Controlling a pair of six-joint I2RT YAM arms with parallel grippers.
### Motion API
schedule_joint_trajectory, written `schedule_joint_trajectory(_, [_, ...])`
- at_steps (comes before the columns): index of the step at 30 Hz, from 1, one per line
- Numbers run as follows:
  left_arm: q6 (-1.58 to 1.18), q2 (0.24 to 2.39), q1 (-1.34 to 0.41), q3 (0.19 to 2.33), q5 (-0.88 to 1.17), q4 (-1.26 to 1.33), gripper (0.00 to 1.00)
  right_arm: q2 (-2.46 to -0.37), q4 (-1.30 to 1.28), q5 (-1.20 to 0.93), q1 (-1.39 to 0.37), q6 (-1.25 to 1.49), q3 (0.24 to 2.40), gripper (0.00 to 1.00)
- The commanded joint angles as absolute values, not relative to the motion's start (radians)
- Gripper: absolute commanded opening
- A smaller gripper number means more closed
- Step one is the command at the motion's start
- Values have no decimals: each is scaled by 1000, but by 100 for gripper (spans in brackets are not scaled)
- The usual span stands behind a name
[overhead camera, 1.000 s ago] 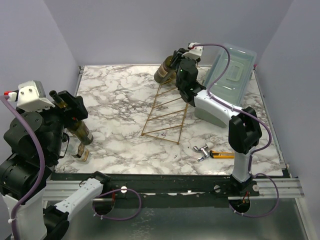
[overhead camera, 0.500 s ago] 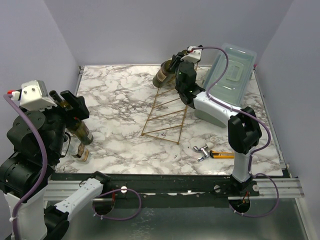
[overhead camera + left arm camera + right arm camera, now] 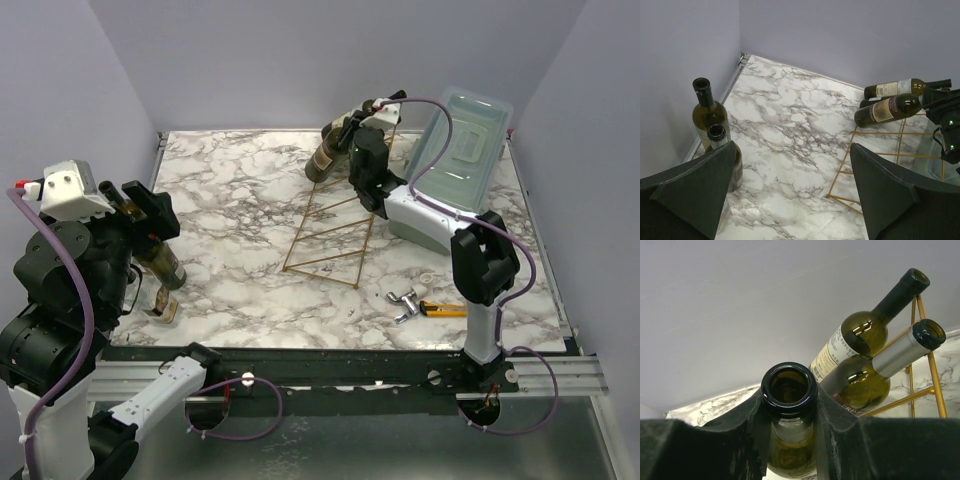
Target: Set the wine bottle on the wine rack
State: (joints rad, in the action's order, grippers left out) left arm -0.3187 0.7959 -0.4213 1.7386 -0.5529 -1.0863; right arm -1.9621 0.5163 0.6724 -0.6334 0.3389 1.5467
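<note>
R gripper (image 3: 788, 412) pinching wine bottle (image 3: 887, 110) by neck, body up by top rungs of wine rack (image 3: 335, 215), beside two racked bottles (image 3: 860, 335). Can't tell if seated. Plan: lower slow, keep level, release only once it's resting. L gripper (image 3: 790, 195) spread, empty.

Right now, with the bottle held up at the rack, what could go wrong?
The right gripper holds the bottle only by its neck, so the body could sag or slip. It hangs close to two bottles already lying on the rack; a bump might roll them off. The thin wire rack could also shift if pushed.
</note>
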Motion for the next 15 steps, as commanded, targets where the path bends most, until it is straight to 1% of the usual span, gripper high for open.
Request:
schedule_joint_trajectory(1, [-331, 799, -427, 1732, -529, -1077, 97, -1966, 594, 709, -630, 383, 1559, 1])
schedule_joint_trajectory(12, [-337, 794, -426, 1735, -525, -1080, 97, -1994, 568, 735, -630, 389, 1576, 1])
schedule_joint_trajectory(15, [-340, 791, -426, 1736, -524, -1082, 97, -1996, 562, 740, -630, 402, 1571, 6])
